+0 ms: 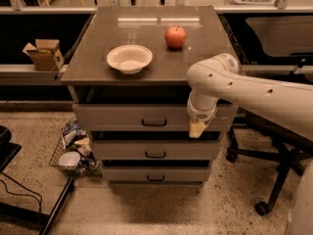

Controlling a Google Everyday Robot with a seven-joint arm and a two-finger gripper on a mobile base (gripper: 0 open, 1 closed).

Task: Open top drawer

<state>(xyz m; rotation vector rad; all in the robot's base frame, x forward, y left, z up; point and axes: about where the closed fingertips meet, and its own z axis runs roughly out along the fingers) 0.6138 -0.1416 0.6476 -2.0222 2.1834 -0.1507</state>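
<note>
The top drawer [122, 116] is the widest grey front under the counter top, with a small dark bar handle [154, 123] at its centre. It looks shut or nearly flush with the cabinet. My white arm comes in from the right and bends down in front of the drawer's right part. My gripper [196, 129] hangs with its pale tip pointing down at the drawer's lower edge, to the right of the handle and apart from it. The arm hides only some of the drawer's right part.
On the counter top [88, 62] stand a white bowl [129, 58] and a red apple [175, 36]. Two narrower drawers [155, 151] lie below. A wire basket of clutter [73, 153] sits on the floor at left, an office chair base [264, 180] at right, a cardboard box [44, 54] at left.
</note>
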